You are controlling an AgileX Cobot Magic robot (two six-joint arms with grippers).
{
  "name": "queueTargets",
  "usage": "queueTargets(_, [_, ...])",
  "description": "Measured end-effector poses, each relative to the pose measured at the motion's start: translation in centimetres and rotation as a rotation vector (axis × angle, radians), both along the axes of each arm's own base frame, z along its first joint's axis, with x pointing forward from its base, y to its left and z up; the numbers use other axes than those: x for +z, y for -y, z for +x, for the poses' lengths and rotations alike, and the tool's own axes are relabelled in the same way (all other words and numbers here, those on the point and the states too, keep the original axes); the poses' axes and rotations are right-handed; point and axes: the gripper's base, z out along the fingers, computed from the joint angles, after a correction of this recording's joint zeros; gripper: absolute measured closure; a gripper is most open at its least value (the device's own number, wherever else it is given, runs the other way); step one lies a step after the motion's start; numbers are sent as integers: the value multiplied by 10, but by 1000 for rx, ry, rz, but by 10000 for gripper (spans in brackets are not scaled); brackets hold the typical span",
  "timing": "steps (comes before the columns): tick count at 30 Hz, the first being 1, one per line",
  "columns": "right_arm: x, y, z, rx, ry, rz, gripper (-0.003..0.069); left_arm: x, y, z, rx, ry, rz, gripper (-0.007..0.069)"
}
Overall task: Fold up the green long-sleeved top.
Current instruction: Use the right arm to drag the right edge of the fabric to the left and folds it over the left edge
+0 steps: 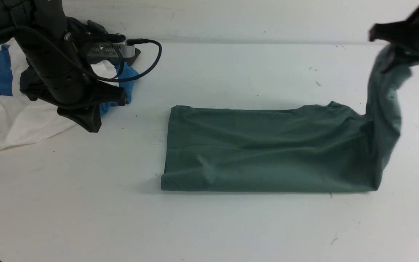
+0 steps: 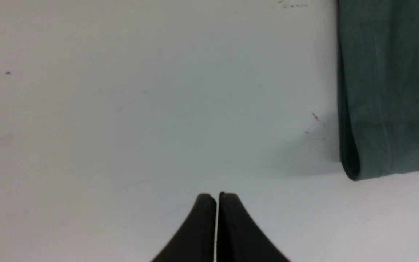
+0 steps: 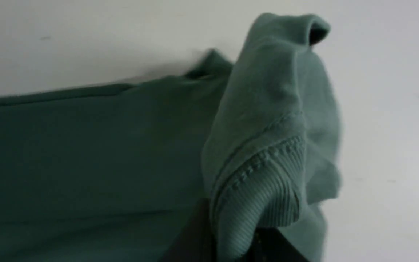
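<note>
The green long-sleeved top (image 1: 267, 149) lies folded into a long band across the middle of the white table. Its right end rises off the table as the neck end held up by my right gripper (image 1: 395, 60), which is shut on the ribbed collar (image 3: 256, 203) in the right wrist view. My left gripper (image 1: 87, 123) hangs shut and empty over bare table left of the top. In the left wrist view its fingertips (image 2: 227, 200) touch, and the top's folded left edge (image 2: 351, 145) lies off to one side.
A heap of white, blue and black garments (image 1: 9, 109) lies at the back left, behind the left arm. The table's far edge (image 1: 253, 40) meets a pale wall.
</note>
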Motion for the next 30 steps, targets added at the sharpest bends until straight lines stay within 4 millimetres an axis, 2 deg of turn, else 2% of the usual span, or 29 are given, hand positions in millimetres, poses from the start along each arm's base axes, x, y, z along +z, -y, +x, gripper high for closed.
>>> queueTargets(1, [3, -16, -2, 30, 6, 15, 615, 0, 0, 0, 1, -1, -5, 629])
queueTargets(2, [8, -42, -6, 86, 18, 31, 615, 0, 1, 0, 1, -1, -9, 629])
queueTargets(3, [10, -53, -8, 109, 22, 42, 615, 0, 1, 0, 2, -2, -13, 629])
queueTargets(6, [18, -103, -23, 213, 30, 93, 615, 0, 2, 0, -2, -3, -22, 629])
queueTargets(7, [17, -106, -24, 219, 29, 99, 615, 0, 2, 0, -2, -3, -22, 629])
queueTargets(11, [8, -155, -35, 316, 4, 177, 615, 0, 2, 0, -2, -3, -26, 629])
queueTargets(20, [-38, -213, -22, 329, -34, 404, 615, 0, 3, 0, -2, -4, -29, 629])
queueTargets(21, [-38, -214, -22, 329, -32, 411, 615, 0, 3, 0, -2, -4, -29, 629])
queueTargets(22, [-47, -223, -20, 323, -41, 444, 615, 0, 3, 0, -2, -4, -29, 629])
queueTargets(26, [-70, -237, -18, 320, -83, 463, 612, 0, 3, 0, -2, -4, -29, 629])
queueTargets(30, [-96, -250, -17, 324, -124, 450, 580, 0, 3, 0, -2, -4, -30, 629])
